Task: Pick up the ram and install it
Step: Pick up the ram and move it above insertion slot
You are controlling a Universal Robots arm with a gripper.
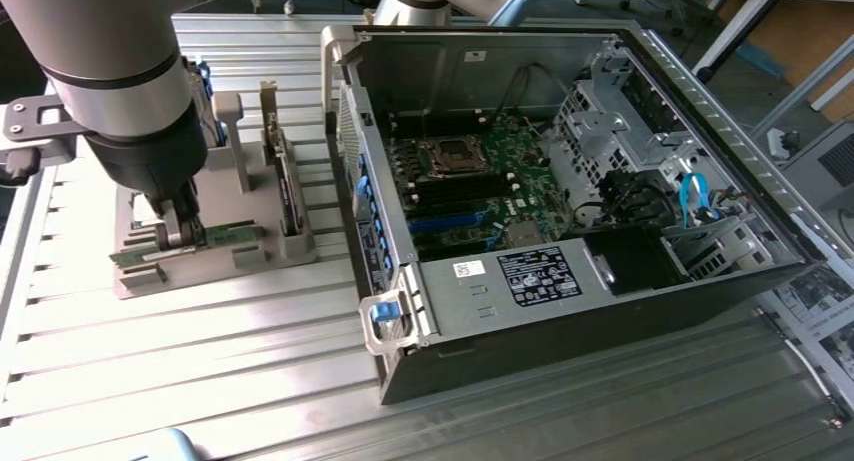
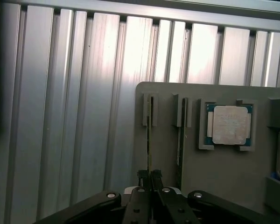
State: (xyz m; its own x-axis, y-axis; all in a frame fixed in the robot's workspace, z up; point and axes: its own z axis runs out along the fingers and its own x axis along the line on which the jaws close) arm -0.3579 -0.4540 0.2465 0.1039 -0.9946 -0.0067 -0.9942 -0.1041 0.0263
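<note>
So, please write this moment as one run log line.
gripper: shut on ram | ram: upright in grey holder slot | PC case: open

This looks like a robot workshop: a big robot arm [image 1: 120, 91], a ridged metal table [image 1: 200, 381] under the claw [image 1: 180, 236], and an open computer [image 1: 534, 181] beside it.

Arm [image 1: 114, 81] seen at exterior view's left; thick grey links, last link pointed steeply downward. Black wrist section narrowed below grey link. Gripper [image 1: 179, 231] carried at lower end, aimed straight down. In wrist view, black finger linkages spread to either side, fingers [image 2: 141, 179] drawn together at centre. Jaws closed to narrow slit. Thin edge of ram [image 2: 148, 135] pinched between fingertips, board held edge-on.
</note>
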